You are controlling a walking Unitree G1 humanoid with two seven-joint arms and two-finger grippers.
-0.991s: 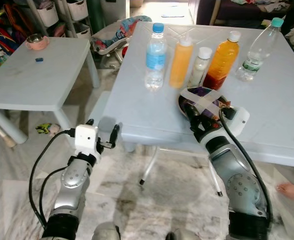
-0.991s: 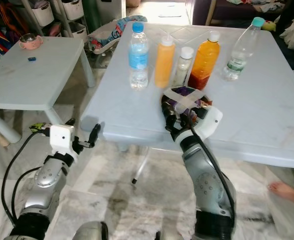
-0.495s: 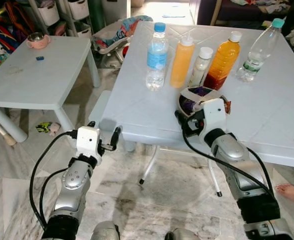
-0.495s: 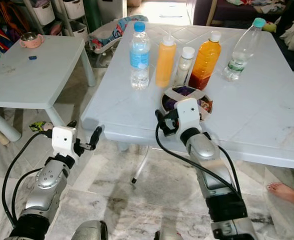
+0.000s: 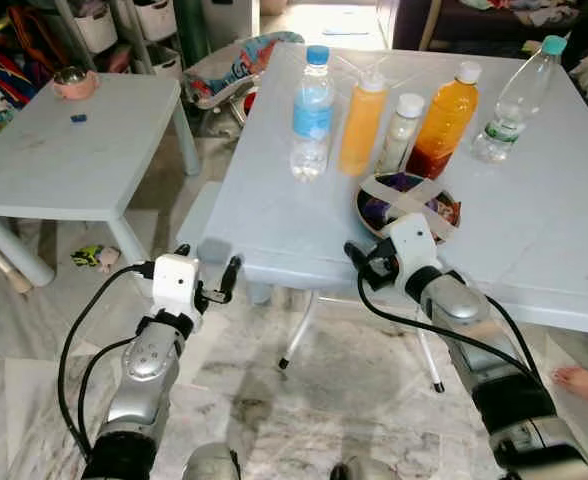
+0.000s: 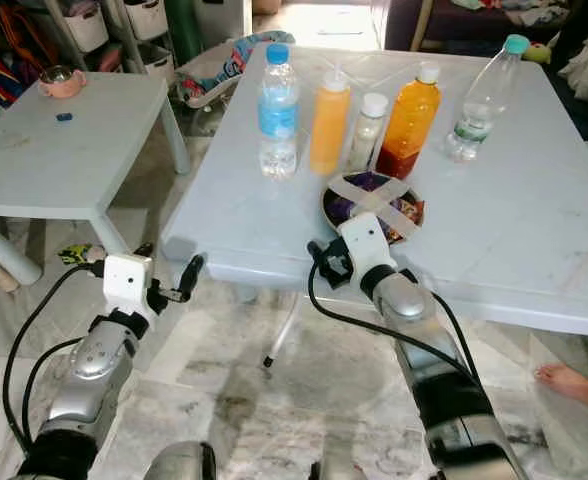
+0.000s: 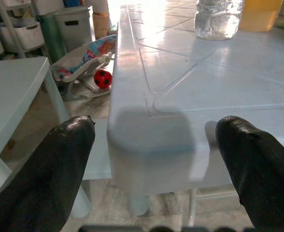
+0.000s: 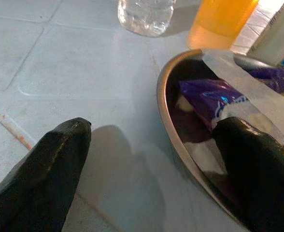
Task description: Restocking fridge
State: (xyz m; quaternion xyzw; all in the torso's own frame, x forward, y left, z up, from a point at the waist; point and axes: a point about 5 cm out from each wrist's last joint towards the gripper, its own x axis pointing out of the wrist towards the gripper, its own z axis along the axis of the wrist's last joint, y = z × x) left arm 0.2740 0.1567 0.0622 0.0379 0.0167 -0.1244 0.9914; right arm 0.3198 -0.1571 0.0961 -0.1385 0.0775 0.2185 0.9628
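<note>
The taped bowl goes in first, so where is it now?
The taped bowl sits near the big table's front edge, just before the orange bottles, with the open right gripper at its rim.

A smaller pale side table (image 5: 84, 160) is standing well apart from the main tabletop, on the robot's left. A pink bowl (image 5: 73, 83) is sitting near its far edge, and a tiny blue piece (image 5: 78, 118) is lying just beside it. A small toy (image 5: 95, 257) is lying on the marbled floor (image 5: 304, 400) under that table's near corner. Beyond, a colourful baby bouncer (image 5: 229, 62) is resting on the floor, with a red ball (image 7: 102, 79) lying by it. White storage bins (image 5: 124, 20) are sitting on shelving behind. A person's bare foot (image 5: 582, 382) is showing at the right edge.
</note>
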